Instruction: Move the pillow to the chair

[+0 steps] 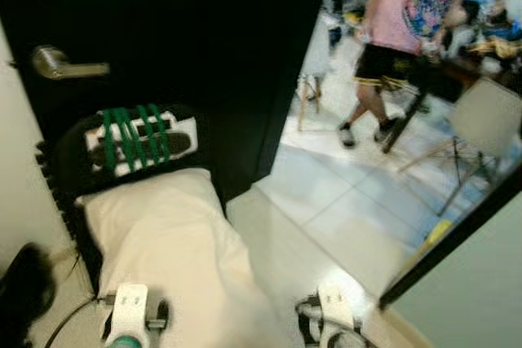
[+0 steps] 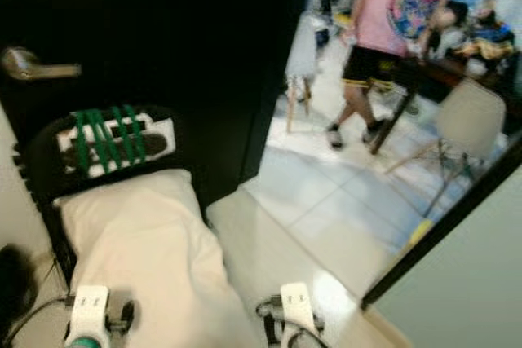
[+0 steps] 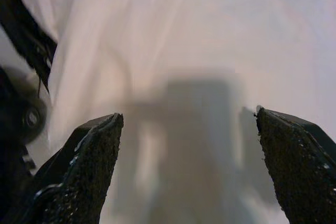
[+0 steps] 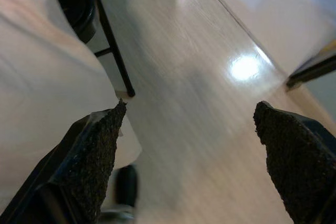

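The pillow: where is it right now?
In the left eye view the white pillow lies low on the robot's left, on a black chair, just below its green-strapped backrest and beside the dark door; the open left gripper faces it.

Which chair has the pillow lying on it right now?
The black chair beside the dark door, directly before the robot; the white pillow lies on it. The pale chair near the person holds no pillow.

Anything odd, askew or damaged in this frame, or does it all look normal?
One thing stands out: the white pillow lies on a black chair by the dark door, its near end drooping over the seat edge toward the floor. No spills or damage. The left end effector is open over the pillow.
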You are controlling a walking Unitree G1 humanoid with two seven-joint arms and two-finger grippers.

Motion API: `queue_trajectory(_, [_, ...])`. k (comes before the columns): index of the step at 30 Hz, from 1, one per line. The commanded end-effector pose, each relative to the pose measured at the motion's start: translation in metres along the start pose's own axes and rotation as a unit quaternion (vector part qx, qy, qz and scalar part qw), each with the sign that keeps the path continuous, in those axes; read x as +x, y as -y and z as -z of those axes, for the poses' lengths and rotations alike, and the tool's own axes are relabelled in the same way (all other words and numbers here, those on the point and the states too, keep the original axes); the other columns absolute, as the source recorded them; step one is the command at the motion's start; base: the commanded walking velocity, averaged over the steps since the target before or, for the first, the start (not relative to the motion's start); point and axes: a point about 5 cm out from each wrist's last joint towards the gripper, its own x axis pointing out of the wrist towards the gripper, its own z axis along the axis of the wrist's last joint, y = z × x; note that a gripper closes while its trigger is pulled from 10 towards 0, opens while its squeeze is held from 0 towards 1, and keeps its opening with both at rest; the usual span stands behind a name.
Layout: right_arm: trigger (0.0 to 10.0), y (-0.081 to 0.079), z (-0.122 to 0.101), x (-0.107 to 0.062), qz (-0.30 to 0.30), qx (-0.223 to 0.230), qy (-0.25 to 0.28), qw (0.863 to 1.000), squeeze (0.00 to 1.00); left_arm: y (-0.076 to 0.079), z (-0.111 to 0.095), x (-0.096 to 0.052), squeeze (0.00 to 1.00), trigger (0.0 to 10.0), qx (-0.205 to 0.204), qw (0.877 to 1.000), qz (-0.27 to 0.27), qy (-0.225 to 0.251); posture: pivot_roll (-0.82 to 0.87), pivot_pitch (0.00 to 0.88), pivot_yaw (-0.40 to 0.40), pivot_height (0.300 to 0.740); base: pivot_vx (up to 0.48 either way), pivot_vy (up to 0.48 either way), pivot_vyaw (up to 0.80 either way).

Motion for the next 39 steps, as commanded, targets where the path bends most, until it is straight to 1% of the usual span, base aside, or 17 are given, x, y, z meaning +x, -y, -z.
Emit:
queue_trajectory(1, [10.0, 0.003, 0.0, 0.0, 0.006, 0.009, 0.0, 1.0, 0.0, 0.004, 0.002, -0.001, 0.0, 10.0, 0.002, 1.0, 0.008, -0.003, 0.11, 0.0, -0.005, 0.74, 0.0, 0.0, -0.8])
queue_trajectory(2, [10.0, 0.003, 0.0, 0.0, 0.006, 0.009, 0.0, 1.0, 0.0, 0.004, 0.002, -0.001, 0.0, 10.0, 0.002, 1.0, 0.008, -0.003, 0.11, 0.0, -0.005, 0.74, 0.0, 0.0, -0.8])
queue_trajectory(3, [10.0, 0.002, -0.012, 0.002, -0.001, 0.018, 0.024, 1.0, 0.0, 0.0, 0.002, -0.001, 0.0, 10.0, 0.014, 1.0, 0.011, -0.003, 0.13, 0.0, 0.037, 0.74, 0.0, 0.0, -0.8])
queue_trajectory(4, [10.0, 0.002, -0.012, 0.002, -0.001, 0.018, 0.024, 1.0, 0.0, 0.0, 0.002, -0.001, 0.0, 10.0, 0.014, 1.0, 0.011, -0.003, 0.13, 0.0, 0.037, 0.74, 0.0, 0.0, -0.8])
queue_trajectory(5, [10.0, 0.001, -0.013, 0.003, -0.002, 0.022, 0.03, 0.999, 0.0, -0.003, 0.002, -0.001, 0.0, 10.0, 0.03, 0.999, 0.017, -0.004, 0.14, 0.0, 0.05, 0.74, 0.0, 0.0, -0.8])
queue_trajectory(6, [10.0, 0.001, -0.013, 0.003, -0.002, 0.022, 0.03, 0.999, 0.0, -0.003, 0.002, -0.001, 0.0, 10.0, 0.03, 0.999, 0.017, -0.004, 0.14, 0.0, 0.05, 0.74, 0.0, 0.0, -0.8])
queue_trajectory(7, [10.0, 0.0, -0.014, 0.003, -0.003, 0.026, 0.033, 0.999, 0.0, -0.006, 0.002, -0.001, 0.0, 10.0, 0.041, 0.999, 0.02, -0.005, 0.15, 0.0, 0.071, 0.74, 0.0, 0.0, -0.8])
queue_trajectory(8, [10.0, -0.001, -0.013, 0.002, 0.001, 0.034, 0.032, 0.999, 0.0, -0.01, 0.002, -0.001, 0.0, 10.0, 0.051, 0.998, 0.021, -0.007, 0.15, 0.0, 0.071, 0.74, 0.0, 0.0, -0.8])
queue_trajectory(9, [10.0, -0.002, -0.011, 0.002, 0.006, 0.044, 0.029, 0.999, 0.0, -0.015, 0.001, -0.001, 0.0, 10.0, 0.059, 0.998, 0.022, -0.006, 0.15, 0.0, 0.094, 0.74, 0.0, 0.0, -0.8])
queue_trajectory(10, [10.0, -0.002, -0.011, 0.002, 0.006, 0.044, 0.029, 0.999, 0.0, -0.015, 0.001, -0.001, 0.0, 10.0, 0.059, 0.998, 0.022, -0.006, 0.15, 0.0, 0.094, 0.74, 0.0, 0.0, -0.8])
queue_trajectory(12, [10.0, -0.004, -0.006, 0.001, 0.013, 0.061, 0.023, 0.998, 0.0, -0.025, -0.003, 0.0, 0.0, 10.0, 0.064, 0.998, 0.015, -0.006, 0.15, 0.0, 0.114, 0.74, 0.0, 0.0, -0.8])
queue_trajectory(14, [10.0, -0.006, -0.004, 0.0, 0.016, 0.072, 0.022, 0.997, 0.0, -0.031, -0.005, 0.001, 0.0, 10.0, 0.07, 0.997, 0.01, -0.006, 0.15, 0.0, 0.117, 0.74, 0.0, 0.0, -0.8])
queue_trajectory(19, [10.0, -0.008, -0.003, -0.001, 0.01, 0.077, 0.026, 0.997, 0.0, -0.029, -0.006, 0.002, 0.0, 10.0, 0.084, 0.996, 0.018, -0.004, 0.14, 0.0, 0.115, 0.74, 0.0, 0.0, -0.8])
queue_trajectory(23, [10.0, -0.007, -0.003, -0.001, 0.007, 0.075, 0.028, 0.997, 0.0, -0.028, -0.005, 0.002, 0.0, 10.0, 0.085, 0.996, 0.019, -0.006, 0.14, 0.0, 0.114, 0.74, 0.0, 0.0, -0.8])
queue_trajectory(29, [10.0, -0.001, -0.01, 0.001, 0.01, 0.085, 0.039, 0.996, 0.0, -0.028, -0.003, -0.001, 0.0, 10.0, 0.073, 0.997, 0.01, -0.005, 0.13, 0.0, 0.096, 0.74, 0.0, 0.0, -0.8])
queue_trajectory(35, [10.0, -0.004, -0.015, 0.002, 0.001, 0.077, 0.043, 0.996, 0.0, -0.032, -0.011, 0.002, 0.0, 10.0, 0.061, 0.998, -0.005, 0.008, 0.14, 0.0, 0.069, 0.74, 0.0, 0.0, -0.8])
queue_trajectory(39, [10.0, -0.005, -0.016, 0.003, -0.001, 0.074, 0.042, 0.996, 0.0, -0.033, -0.012, 0.003, 0.0, 10.0, 0.054, 0.998, -0.007, 0.012, 0.15, 0.0, 0.066, 0.74, 0.0, 0.0, -0.8])
